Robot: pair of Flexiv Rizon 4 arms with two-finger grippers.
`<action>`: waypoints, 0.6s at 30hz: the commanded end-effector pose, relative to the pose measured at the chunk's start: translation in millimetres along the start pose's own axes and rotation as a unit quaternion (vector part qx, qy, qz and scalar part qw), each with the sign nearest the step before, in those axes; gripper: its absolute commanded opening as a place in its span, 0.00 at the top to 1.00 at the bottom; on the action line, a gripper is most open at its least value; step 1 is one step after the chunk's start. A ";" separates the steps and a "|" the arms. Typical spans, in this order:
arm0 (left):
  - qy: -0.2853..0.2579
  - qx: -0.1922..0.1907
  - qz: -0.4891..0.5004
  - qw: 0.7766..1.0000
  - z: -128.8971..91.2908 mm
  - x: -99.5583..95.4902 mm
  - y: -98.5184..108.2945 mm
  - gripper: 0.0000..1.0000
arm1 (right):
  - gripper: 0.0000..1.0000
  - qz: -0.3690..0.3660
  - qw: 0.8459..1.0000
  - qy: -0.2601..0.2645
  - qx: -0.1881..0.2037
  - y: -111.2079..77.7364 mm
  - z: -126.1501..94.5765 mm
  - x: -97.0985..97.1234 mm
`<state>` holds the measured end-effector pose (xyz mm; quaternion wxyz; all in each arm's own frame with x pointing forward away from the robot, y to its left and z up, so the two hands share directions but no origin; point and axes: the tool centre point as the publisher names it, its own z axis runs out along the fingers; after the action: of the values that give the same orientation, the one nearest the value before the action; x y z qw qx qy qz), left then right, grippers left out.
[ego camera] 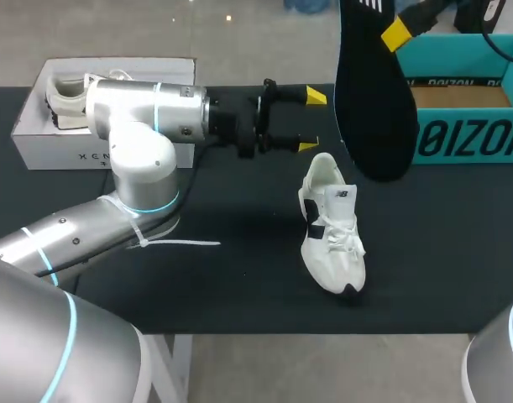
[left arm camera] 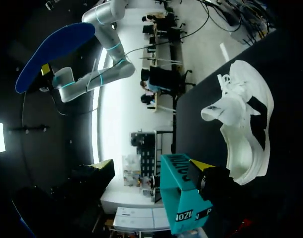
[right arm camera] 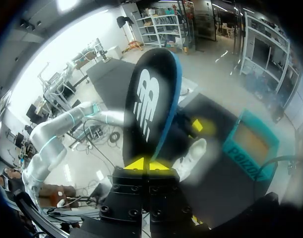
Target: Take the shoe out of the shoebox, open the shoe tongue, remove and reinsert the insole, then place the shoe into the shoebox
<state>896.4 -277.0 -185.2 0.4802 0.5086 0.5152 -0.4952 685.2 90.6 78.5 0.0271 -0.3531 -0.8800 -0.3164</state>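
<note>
Right gripper [ego camera: 396, 35] is pinching the dark insole [ego camera: 374, 101] between both yellow tips, holding it upright in the air above the table [ego camera: 222, 285]. Left gripper [ego camera: 311, 121] is hanging with its fingers spread and nothing between them, just behind the heel of the white shoe [ego camera: 332, 227]. That shoe is sitting on its sole on the table, in front of the teal shoebox [ego camera: 474, 138].

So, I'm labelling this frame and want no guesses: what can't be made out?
Head view: right fingers mostly cut off by the top edge.
Head view: teal box left corner hidden behind the insole; its right end cut by the edge.
Right wrist view: shoe blurred, partly behind the insole.
</note>
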 end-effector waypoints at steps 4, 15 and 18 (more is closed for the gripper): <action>-0.032 0.012 0.018 0.999 17.5 -8.0 11.0 0.00 | 1.00 0.000 1.000 0.000 0.002 1.5 0.3 -0.5; -0.028 -0.004 0.017 0.999 22.1 -8.6 12.0 0.00 | 1.00 0.013 1.000 0.005 0.008 -4.6 5.8 -11.2; -0.028 -0.004 0.017 0.999 22.1 -8.6 12.0 0.00 | 1.00 0.046 0.999 -0.002 0.027 -18.6 14.1 -36.5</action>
<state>908.0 -298.5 -177.1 0.5032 0.5013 0.4954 -0.5000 691.9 77.8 60.6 0.0356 -0.3859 -0.8747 -0.2910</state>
